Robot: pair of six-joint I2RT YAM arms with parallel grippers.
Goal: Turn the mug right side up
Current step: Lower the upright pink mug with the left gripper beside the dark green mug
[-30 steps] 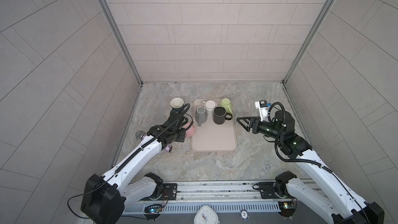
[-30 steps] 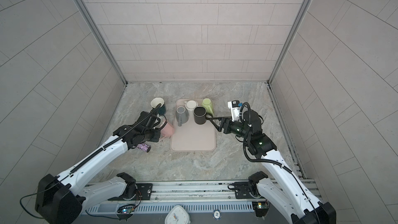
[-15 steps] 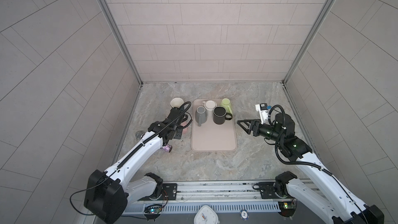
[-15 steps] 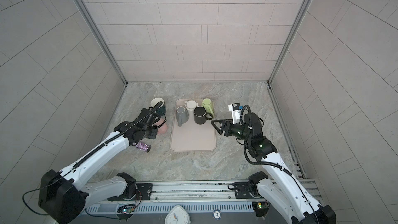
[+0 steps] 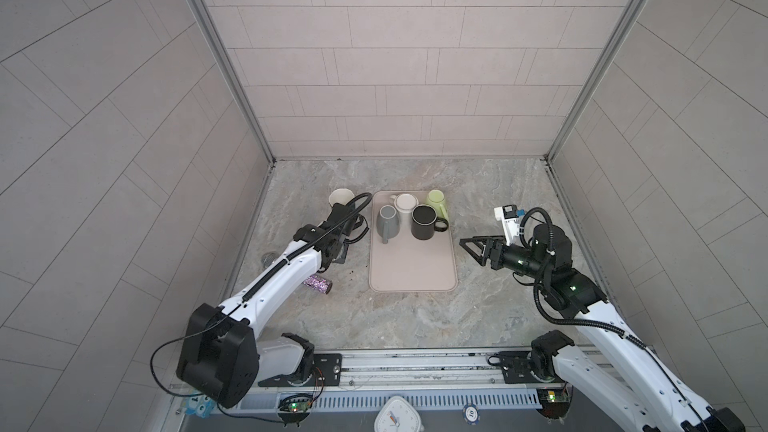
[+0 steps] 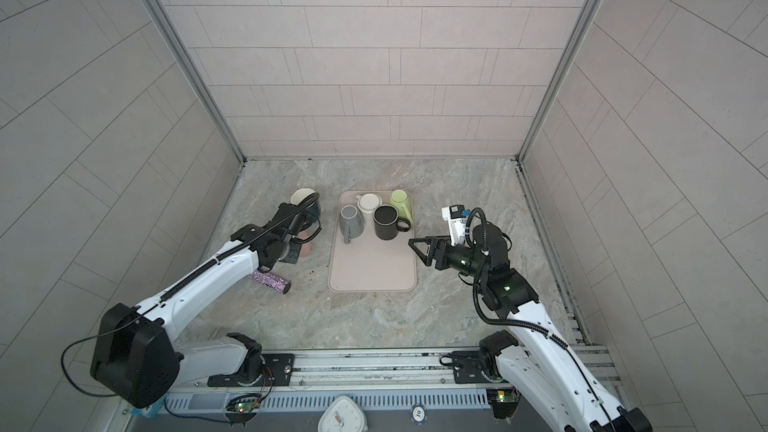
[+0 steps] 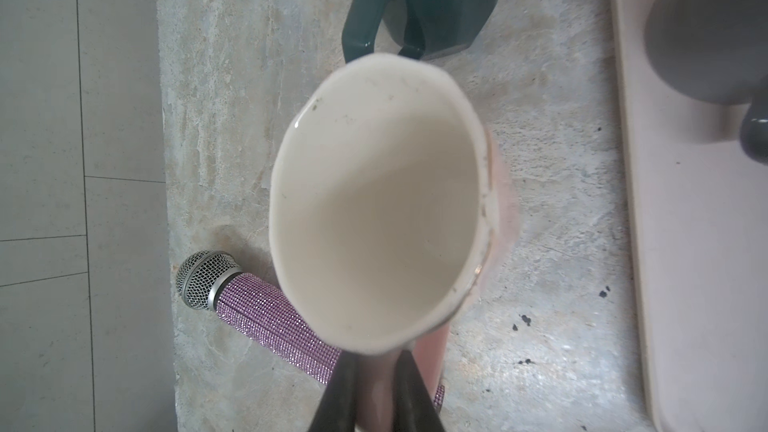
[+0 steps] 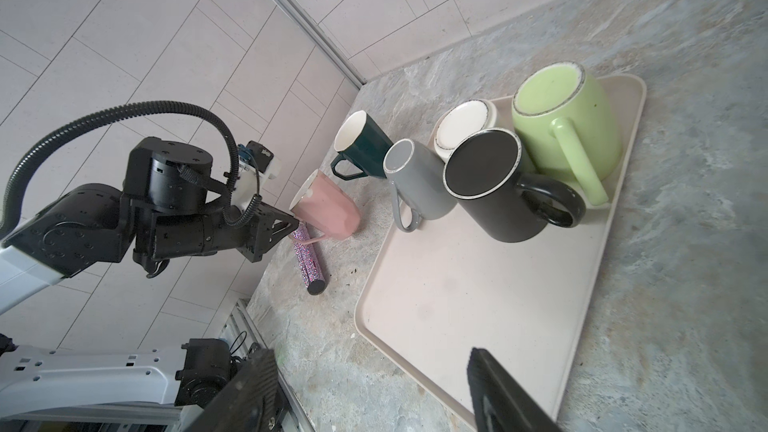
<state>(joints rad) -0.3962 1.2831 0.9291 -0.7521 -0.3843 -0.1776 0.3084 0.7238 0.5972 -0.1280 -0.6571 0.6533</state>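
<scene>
Since the frame one second back was taken, the pink mug [image 6: 306, 246] has been drawn toward 9 o'clock, away from the tray [image 5: 411, 270] edge, and the left arm has swung over it. The right gripper [image 5: 467, 245] has shifted slightly toward 6 o'clock, with its jaw spread unchanged.

The left gripper [image 7: 376, 363] is clamped on the mug's handle, both fingers outside the mug. The mug is carried mouth up and appears somewhat tilted, at 9 o'clock of the tray, with the teal mug [image 8: 365, 151] at its 12 o'clock and the microphone [image 7: 257, 309] at its 7 o'clock. The right gripper is held with jaws wide apart and nothing between them, at 3 o'clock of the tray.

In a top view the mug is fully covered by the left wrist; where it does show, only a pink sliver is seen. Contact between the mug base and the table [image 5: 415, 317] cannot be determined. The microphone is partly hidden under the forearm in both top views. Both grippers' fingers are cut off at the edges of the wrist views.
</scene>
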